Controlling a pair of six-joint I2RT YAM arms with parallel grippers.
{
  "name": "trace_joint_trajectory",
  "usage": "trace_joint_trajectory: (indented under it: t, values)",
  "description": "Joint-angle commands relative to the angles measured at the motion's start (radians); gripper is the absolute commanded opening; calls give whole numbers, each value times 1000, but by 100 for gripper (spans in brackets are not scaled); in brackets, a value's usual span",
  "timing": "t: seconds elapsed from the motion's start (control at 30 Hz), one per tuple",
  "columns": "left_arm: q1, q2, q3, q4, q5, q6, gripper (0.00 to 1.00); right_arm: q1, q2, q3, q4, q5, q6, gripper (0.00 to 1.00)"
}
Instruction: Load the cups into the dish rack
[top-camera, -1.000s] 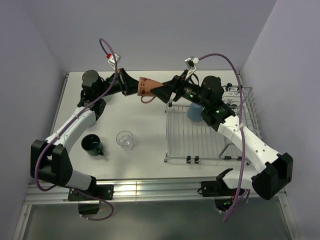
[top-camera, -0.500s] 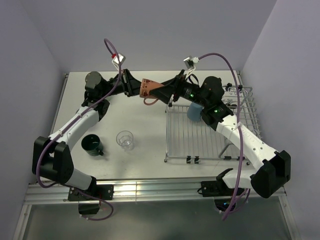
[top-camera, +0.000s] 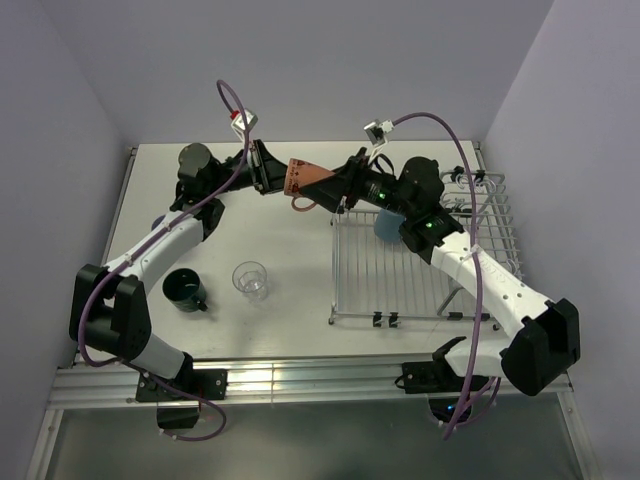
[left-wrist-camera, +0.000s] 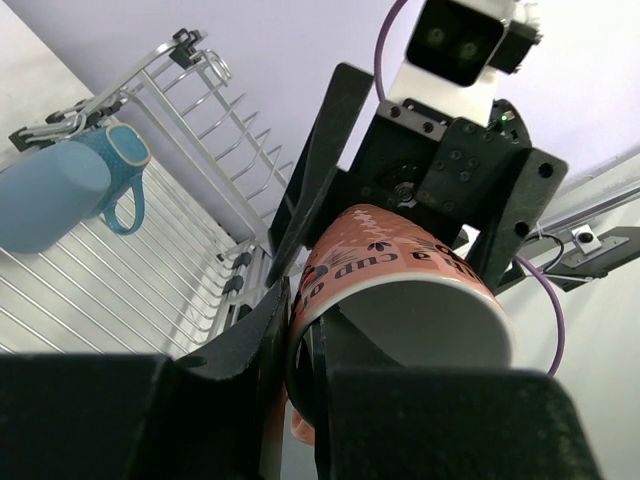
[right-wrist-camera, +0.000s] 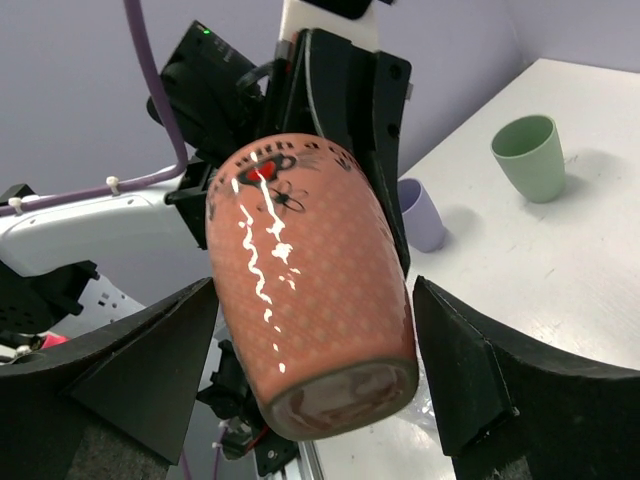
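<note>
An orange mug (top-camera: 300, 176) with dark print hangs in the air on its side, above the table's back middle. My left gripper (top-camera: 272, 172) is shut on the orange mug (left-wrist-camera: 400, 290) at its rim, one finger inside and one outside. My right gripper (top-camera: 330, 185) is open and straddles the base of the orange mug (right-wrist-camera: 310, 280), with a gap showing on each side. The silver wire dish rack (top-camera: 400, 275) stands at the right. A light blue mug (top-camera: 388, 224) lies on its side at the rack's back.
A dark green mug (top-camera: 185, 290) and a clear glass tumbler (top-camera: 250, 280) stand on the table's left front. The right wrist view shows a pale green cup (right-wrist-camera: 530, 155) and a lavender cup (right-wrist-camera: 420, 215) on the table. The rack's raised side section (top-camera: 490, 200) is at the far right.
The left arm has carried the orange mug to the right, deeper between the right gripper's fingers. The right jaws have drawn in a little around the mug's base.
</note>
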Motion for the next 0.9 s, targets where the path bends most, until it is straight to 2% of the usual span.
trace_joint_trajectory:
  t: [0.0, 0.2, 0.3, 0.4, 0.43, 0.5, 0.67, 0.77, 0.87]
  values:
    - [-2, -9, 50, 104, -19, -21, 0, -4, -17, -7, 29, 0, -14, 85]
    - [-2, -9, 47, 95, -21, -13, 0, -5, -39, -21, 31, 25, -20, 81]
    - [-2, -4, 38, 101, -16, -17, 0, -5, -42, -21, 37, 31, -17, 74]
    - [-2, -6, 27, 107, -16, -24, 0, -4, -40, -18, 45, 28, -4, 45]
    - [-2, -6, 26, 101, -16, -18, 0, -4, -42, -18, 43, 31, -1, 20]
    - [-2, -9, 27, 83, -22, -5, 6, -5, -46, -18, 32, 48, -1, 0]
    - [-2, -21, 35, -11, -59, 55, 30, -5, -66, -11, -17, 94, -7, 0]
    - [6, -37, 43, -93, -101, 107, 38, -10, -88, 1, -70, 129, -25, 0]
    - [23, -58, 52, -164, -150, 143, 41, -17, -99, 19, -135, 158, -54, 0]
